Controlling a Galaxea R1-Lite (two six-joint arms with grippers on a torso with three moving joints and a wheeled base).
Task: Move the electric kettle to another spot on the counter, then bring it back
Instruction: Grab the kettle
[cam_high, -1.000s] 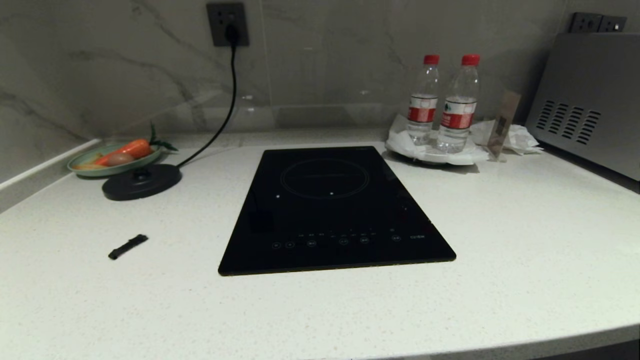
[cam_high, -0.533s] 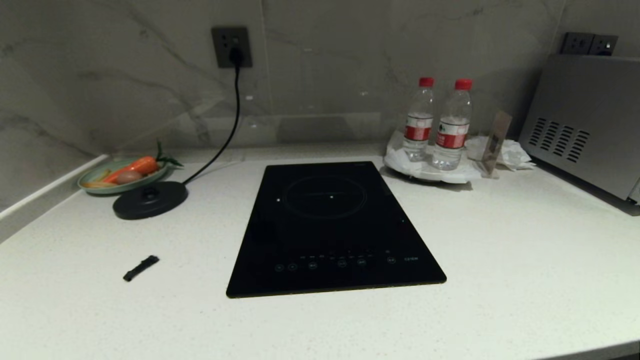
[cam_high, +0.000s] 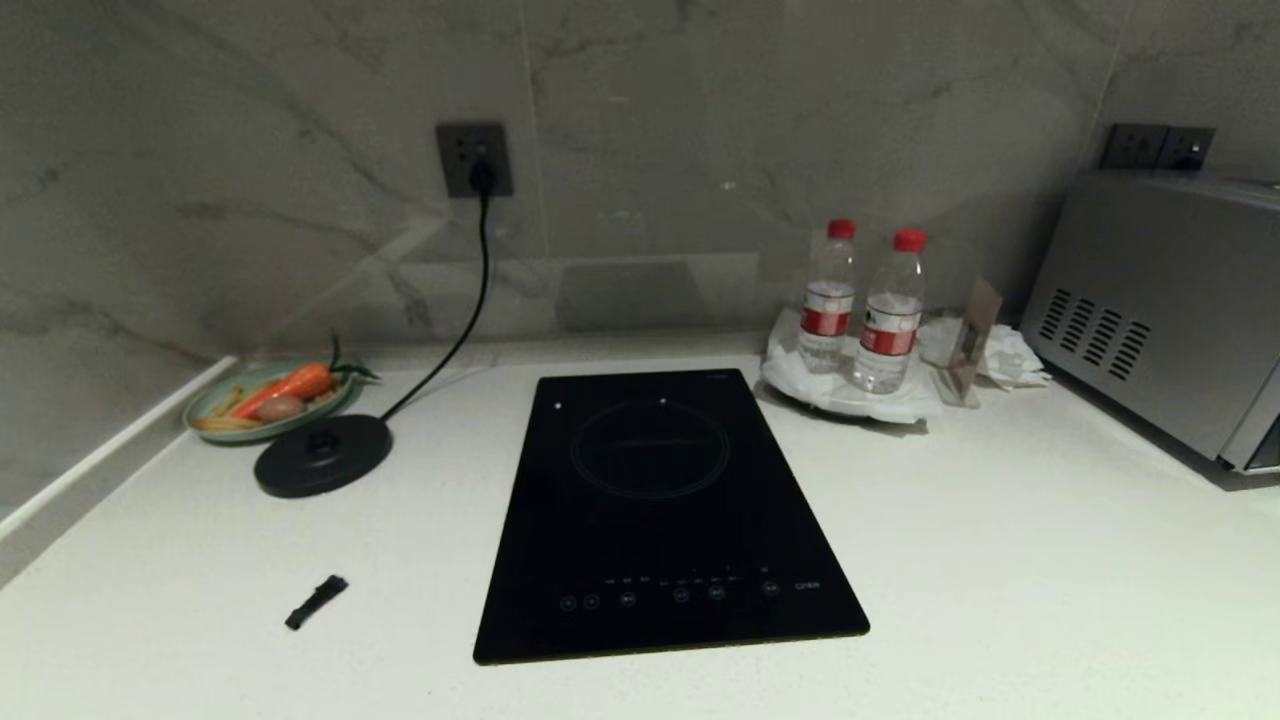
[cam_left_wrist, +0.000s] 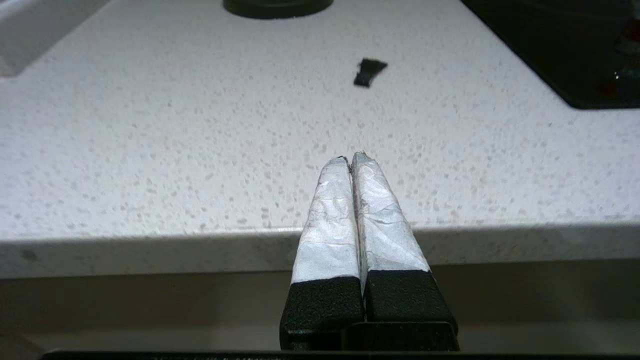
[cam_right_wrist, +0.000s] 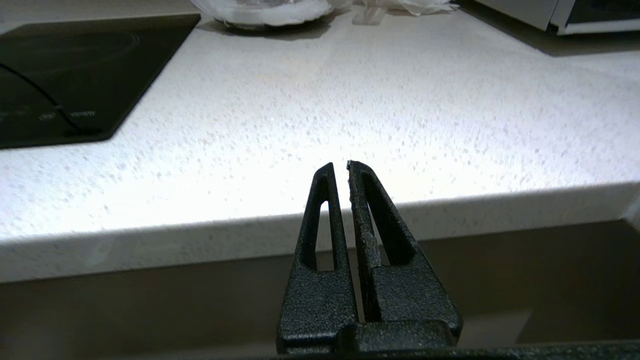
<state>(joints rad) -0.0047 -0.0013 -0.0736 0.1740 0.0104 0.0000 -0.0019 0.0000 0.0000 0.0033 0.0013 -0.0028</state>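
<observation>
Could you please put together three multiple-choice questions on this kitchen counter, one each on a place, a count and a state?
1. Where does the round black power base sit?
A. On the induction hob
B. Beside the green dish of vegetables, left of the hob
C. Against the silver appliance

2. How many red-capped water bottles stand on the white tray?
A. One
B. Two
C. Four

3. What state is the left hand in?
A. Shut and empty
B. Wide open
C. Shut on a bottle

Answers:
1 B, the base lies on the counter just in front of the dish.
2 B, two bottles stand side by side.
3 A, its taped fingers meet with nothing between them, well above the counter's height.
</observation>
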